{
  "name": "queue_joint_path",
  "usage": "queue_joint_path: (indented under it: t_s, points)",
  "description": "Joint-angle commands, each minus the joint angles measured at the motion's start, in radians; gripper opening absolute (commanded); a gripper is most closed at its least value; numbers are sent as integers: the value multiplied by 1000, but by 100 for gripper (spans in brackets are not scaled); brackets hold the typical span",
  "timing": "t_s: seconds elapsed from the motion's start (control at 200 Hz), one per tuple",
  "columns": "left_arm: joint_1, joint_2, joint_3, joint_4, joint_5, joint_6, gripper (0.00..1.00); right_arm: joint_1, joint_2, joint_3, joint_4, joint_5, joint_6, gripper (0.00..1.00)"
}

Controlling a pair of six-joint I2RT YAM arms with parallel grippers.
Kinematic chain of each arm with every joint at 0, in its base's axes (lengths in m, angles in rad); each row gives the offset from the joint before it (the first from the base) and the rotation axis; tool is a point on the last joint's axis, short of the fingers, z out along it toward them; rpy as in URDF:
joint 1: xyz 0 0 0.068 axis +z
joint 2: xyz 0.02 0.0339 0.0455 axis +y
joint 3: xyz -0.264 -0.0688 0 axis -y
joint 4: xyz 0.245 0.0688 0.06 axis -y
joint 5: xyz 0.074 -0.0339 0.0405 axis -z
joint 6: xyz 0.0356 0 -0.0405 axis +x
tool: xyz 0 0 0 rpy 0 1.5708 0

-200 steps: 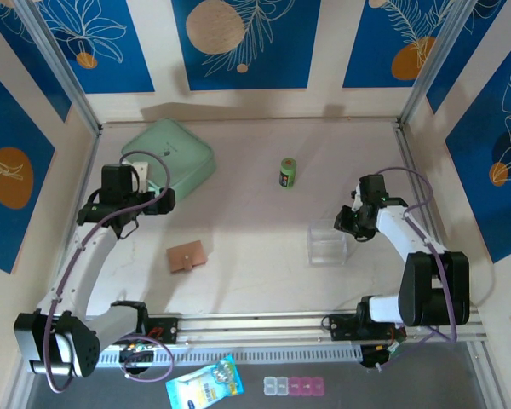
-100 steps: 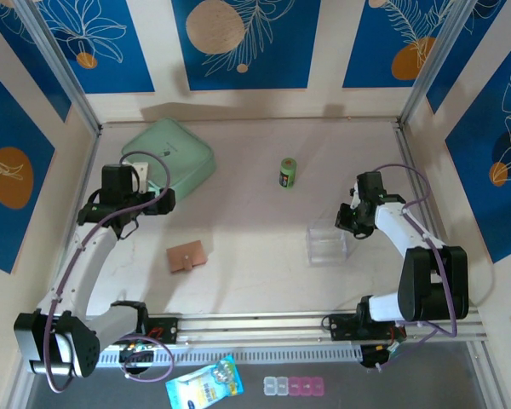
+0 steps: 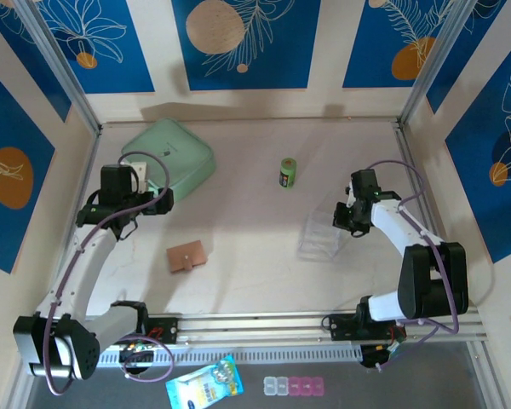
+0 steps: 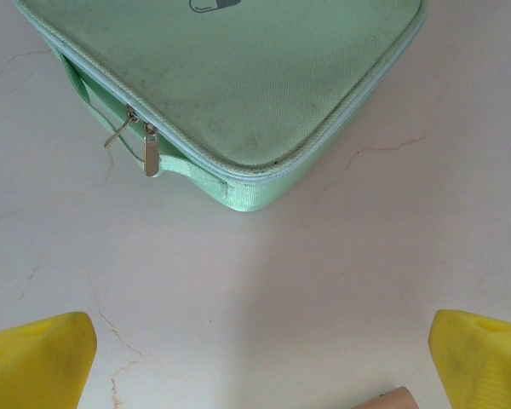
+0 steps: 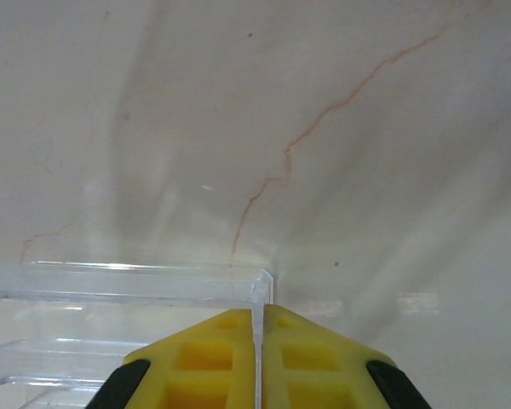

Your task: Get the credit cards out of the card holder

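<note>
Clamping the clear plastic box wall, right gripper pinched nearly closed, left gripper spread wide, empty, beside mint-green zip case, card holder folded near left

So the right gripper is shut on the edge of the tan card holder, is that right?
No. The right gripper is shut on the edge of the clear plastic box, not the card holder; the right wrist view shows it.

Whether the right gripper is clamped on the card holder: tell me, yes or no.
No: the right gripper pinches a wall of the clear box; the card holder lies apart, untouched.
</note>
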Motion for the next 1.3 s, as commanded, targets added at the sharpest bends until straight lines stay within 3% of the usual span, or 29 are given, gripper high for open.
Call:
queue_joint_path:
  t_s: [0.0,0.295,0.545,0.855,1.29]
  points:
    - [-4,-12,-3,7,-15,23,100,45,24,67,-32,7,33,7]
    - [-4,-16,0,1,5,14,100,241,209,295,-77,82,115,7]
    - [-5,-56,-12,10,6,11,100,388,501,654,-182,135,169,6]
    - [-6,-57,-11,11,16,11,100,424,783,1030,-360,160,211,6]
    - [-6,-40,-8,9,19,10,100,426,846,1115,-419,226,228,7]
